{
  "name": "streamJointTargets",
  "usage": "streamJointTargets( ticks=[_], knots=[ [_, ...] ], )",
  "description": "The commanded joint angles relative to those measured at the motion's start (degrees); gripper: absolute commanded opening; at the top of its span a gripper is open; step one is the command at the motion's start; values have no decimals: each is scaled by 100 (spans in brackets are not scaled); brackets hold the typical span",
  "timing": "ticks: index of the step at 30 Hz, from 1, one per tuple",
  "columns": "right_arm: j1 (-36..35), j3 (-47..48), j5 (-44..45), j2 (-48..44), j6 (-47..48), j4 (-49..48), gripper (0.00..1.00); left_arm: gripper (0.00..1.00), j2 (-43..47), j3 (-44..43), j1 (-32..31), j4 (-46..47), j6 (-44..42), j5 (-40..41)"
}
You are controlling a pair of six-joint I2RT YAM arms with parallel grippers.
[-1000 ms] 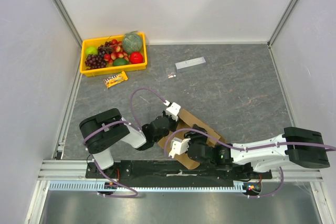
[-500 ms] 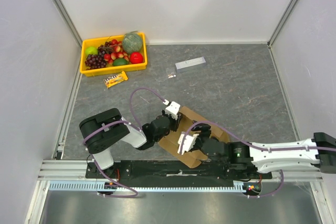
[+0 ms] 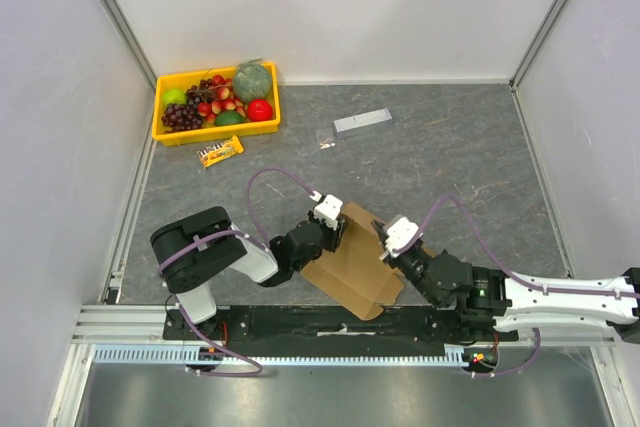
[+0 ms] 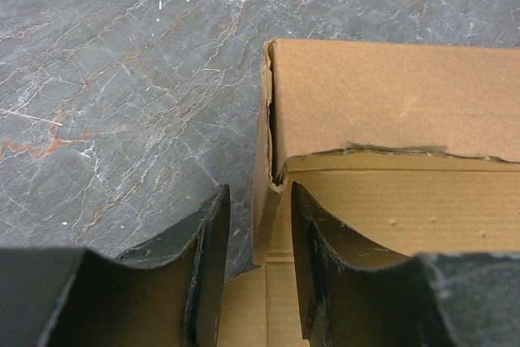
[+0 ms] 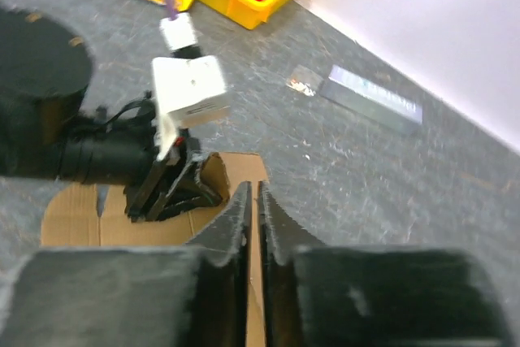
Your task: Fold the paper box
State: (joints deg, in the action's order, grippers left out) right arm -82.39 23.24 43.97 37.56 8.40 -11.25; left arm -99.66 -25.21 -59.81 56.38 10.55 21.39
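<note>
The paper box (image 3: 352, 269) is brown cardboard lying low on the grey floor between both arms, with one side wall (image 4: 382, 95) folded up. My left gripper (image 3: 322, 240) is at its left end. In the left wrist view its jaws (image 4: 258, 201) stand open astride the upright wall's corner, with floor showing beside the left finger. My right gripper (image 3: 388, 250) is above the box's right edge. In the right wrist view its fingers (image 5: 255, 193) are closed to a thin slit with brown cardboard (image 5: 236, 164) showing beyond it.
A yellow fruit tray (image 3: 165, 133) sits at the back left with a candy bar (image 3: 220, 151) in front of it. A grey-white strip (image 3: 362, 121) and a small packet (image 3: 326, 141) lie further back. White walls close in the floor on three sides.
My right gripper rose above the box and turned, closing from part open to shut. My left jaws opened from shut. The box's top is now uncovered.
</note>
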Motion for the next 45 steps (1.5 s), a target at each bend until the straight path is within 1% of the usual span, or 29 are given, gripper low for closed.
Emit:
streamJointTargets(
  ticks=[1,2,4,6,9,10,14,17,23,28,37,45],
  knots=[
    [363,110,904,146,-1322,-212,5,43,245,78,-22,339,132,-12],
    [521,162,764,216,-1480,-142,4,43,262,87,-13,339,132,-20],
    [915,355,177,418,-1832,183,4,42,306,113,-22,339,141,-38],
    [1504,566,-508,707,-2210,420,2,43,377,139,-22,339,132,-56],
    [2146,813,-1642,1155,-2404,492,0,43,438,148,-13,304,132,-91],
    [2322,874,-1898,1279,-2448,483,0,43,438,131,-13,286,123,-100],
    [2824,963,-2935,1850,-2554,299,0,43,456,122,-22,216,158,-117],
    [2974,989,-3464,2211,-2598,176,0,43,508,209,-22,251,246,-161],
    [3001,884,-3675,2545,-2581,17,0,46,746,412,-13,128,325,-284],
    [3001,787,-3720,2686,-2589,-9,0,51,913,614,-31,128,413,-372],
    [3001,576,-3720,2792,-2651,-106,0,51,1185,851,-31,75,563,-442],
    [3001,356,-3922,2906,-2809,-238,0,51,1343,992,-66,49,659,-460]
  ],
)
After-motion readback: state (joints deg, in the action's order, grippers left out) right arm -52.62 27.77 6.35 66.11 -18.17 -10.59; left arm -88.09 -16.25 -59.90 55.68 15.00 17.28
